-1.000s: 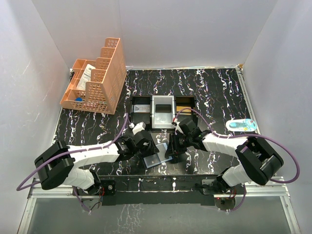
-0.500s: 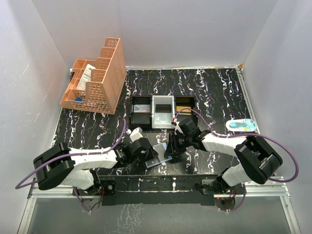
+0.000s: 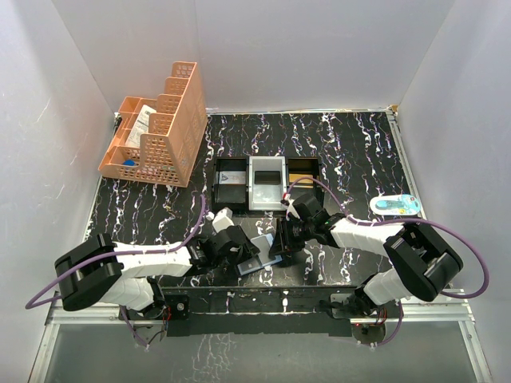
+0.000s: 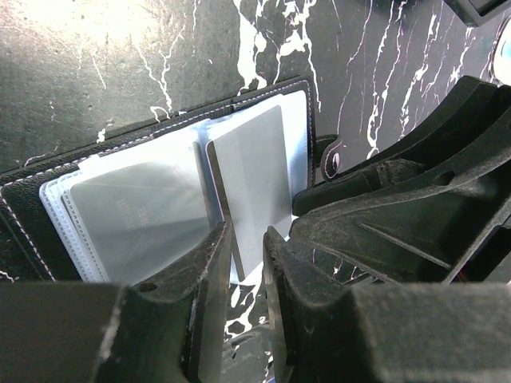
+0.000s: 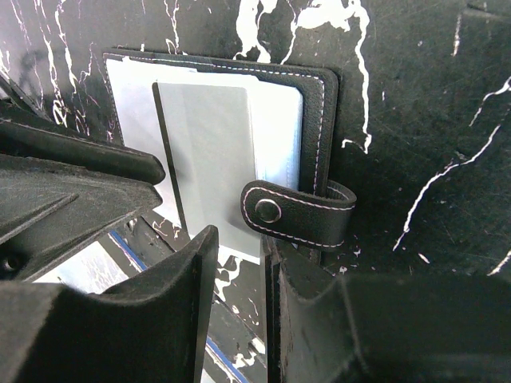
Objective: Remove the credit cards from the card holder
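Note:
The card holder [image 3: 257, 257] lies open on the marbled table between my two grippers. In the left wrist view its black stitched cover [image 4: 120, 155] frames clear sleeves, and a grey card [image 4: 255, 175] sticks out past the near edge of the right panel. My left gripper [image 4: 246, 239] hovers over that card's protruding edge, jaws a narrow gap apart with table showing between them. My right gripper [image 5: 239, 239] stands at the holder's other side [image 5: 279, 112], by the snap tab [image 5: 299, 214], with a small gap and nothing clamped. In the top view the left gripper [image 3: 239, 249] and the right gripper [image 3: 279, 243] nearly meet.
A black-and-white three-compartment tray [image 3: 267, 182] sits just behind the holder. An orange mesh organiser [image 3: 156, 128] stands at the back left. A small pale blue object [image 3: 395, 205] lies at the right edge. White walls enclose the table on three sides.
My left gripper has slid a little toward the table's near edge and its jaws have narrowed. The right arm has not moved.

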Tool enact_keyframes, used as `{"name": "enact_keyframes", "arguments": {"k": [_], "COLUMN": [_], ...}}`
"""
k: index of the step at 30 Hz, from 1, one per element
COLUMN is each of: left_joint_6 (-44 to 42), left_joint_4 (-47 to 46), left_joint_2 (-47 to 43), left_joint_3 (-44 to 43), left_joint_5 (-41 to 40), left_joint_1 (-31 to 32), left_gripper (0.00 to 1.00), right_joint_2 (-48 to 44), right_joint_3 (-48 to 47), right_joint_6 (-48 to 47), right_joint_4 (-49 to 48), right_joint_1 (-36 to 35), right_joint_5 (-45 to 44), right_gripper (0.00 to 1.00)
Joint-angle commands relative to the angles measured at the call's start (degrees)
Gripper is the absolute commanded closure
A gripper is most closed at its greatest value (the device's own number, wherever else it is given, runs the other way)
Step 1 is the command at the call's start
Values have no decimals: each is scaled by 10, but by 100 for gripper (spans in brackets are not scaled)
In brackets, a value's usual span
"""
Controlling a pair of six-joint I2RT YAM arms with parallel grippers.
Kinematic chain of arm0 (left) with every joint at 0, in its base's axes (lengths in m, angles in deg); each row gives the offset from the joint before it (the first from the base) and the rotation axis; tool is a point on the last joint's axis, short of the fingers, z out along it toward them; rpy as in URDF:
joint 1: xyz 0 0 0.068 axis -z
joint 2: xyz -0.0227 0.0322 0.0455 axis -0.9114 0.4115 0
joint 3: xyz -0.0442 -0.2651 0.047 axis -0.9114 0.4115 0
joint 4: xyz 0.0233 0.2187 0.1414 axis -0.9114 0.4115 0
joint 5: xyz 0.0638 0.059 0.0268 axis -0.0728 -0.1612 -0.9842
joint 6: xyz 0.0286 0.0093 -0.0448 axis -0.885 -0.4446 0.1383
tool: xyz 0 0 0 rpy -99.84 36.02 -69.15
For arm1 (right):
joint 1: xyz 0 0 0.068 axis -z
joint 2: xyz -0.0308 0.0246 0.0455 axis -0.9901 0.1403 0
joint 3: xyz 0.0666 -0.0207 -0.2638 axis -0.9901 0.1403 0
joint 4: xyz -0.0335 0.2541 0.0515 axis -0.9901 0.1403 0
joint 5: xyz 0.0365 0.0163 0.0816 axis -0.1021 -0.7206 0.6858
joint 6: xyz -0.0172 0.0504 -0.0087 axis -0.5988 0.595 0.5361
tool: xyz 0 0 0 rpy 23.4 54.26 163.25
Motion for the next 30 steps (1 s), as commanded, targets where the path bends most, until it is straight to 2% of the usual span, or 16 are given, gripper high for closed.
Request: {"name": "enact_keyframes", "arguments": {"k": [1,5,10,24,30], "left_joint_6": [13,21,13,9,19], "left_joint_4": [18,31,3,-21,4], "left_joint_2": [-11,-12,-2,14,12], "left_joint_3": [2,3,8,9,5], "left_joint_5": [-33,-38,-30,-22,-28], "left_joint_1": [6,7,8,7,7], "left_gripper": [78,77,78,87,81], "right_joint_2": [9,9,10,9,9], "right_joint_3": [14,14,13,16,16], "right_joint_6": [-7,-7,-5,-4,-4], "right_joint_4": [10,10,8,6,7], "right_joint_1": [-3,-3,-2,-2,-2], "right_joint_5": [-32,-32,-31,-28,-28], "right_gripper": [73,73,73,73,73]}}
